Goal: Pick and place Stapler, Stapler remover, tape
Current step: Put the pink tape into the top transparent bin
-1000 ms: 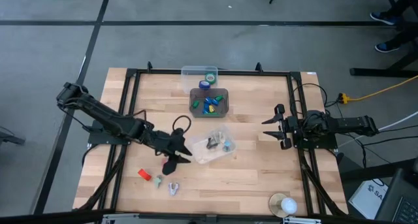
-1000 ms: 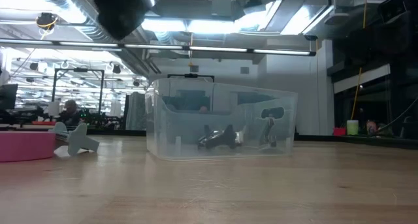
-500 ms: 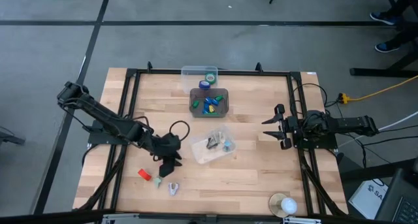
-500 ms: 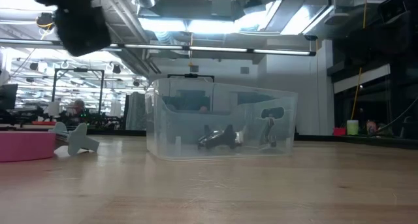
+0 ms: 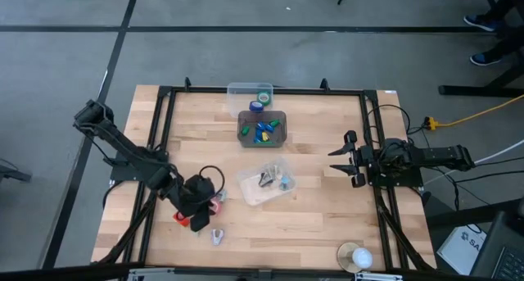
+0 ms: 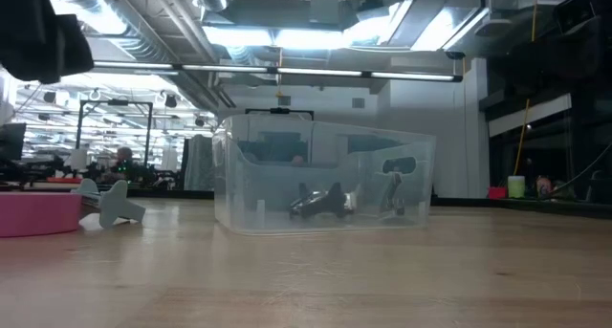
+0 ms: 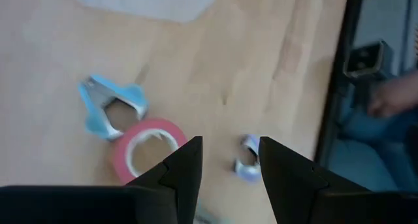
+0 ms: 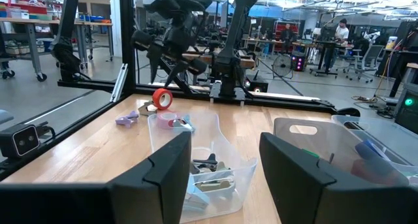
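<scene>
On the left side of the wooden table (image 5: 327,224), as I look straight down, my left gripper (image 5: 199,219) hovers low over a small cluster of items near the front edge. Its jaws stand apart and hold nothing; through its wrist camera I see a lavender stapler remover on the wood between the two dark fingers (image 7: 185,165). Just beyond those fingers lies a red-pink roll of tape (image 7: 145,149) flat on the wood, touching a blue stapler remover (image 7: 111,105). The lavender stapler remover (image 7: 247,165) (image 5: 217,236) sits near the roll, apart from it; from above it shows just in front of the gripper.

Moving toward the middle, a clear plastic bin (image 5: 266,185) sits on the table with a few small dark and pale items inside; I cannot tell what each one is. Behind it, toward the far edge, a dark grey tray (image 5: 262,128) holds small blue, green and yellow pieces, and a second clear container (image 5: 250,91) holds a green roll of tape (image 5: 264,96), with a blue roll (image 5: 256,106) just beside it.

Near the front edge sits a pale round object (image 5: 356,256).

At the right edge, my right gripper (image 5: 344,158) waits above the table, well apart from everything, pointing toward the centre. Its jaws are apart and empty.
</scene>
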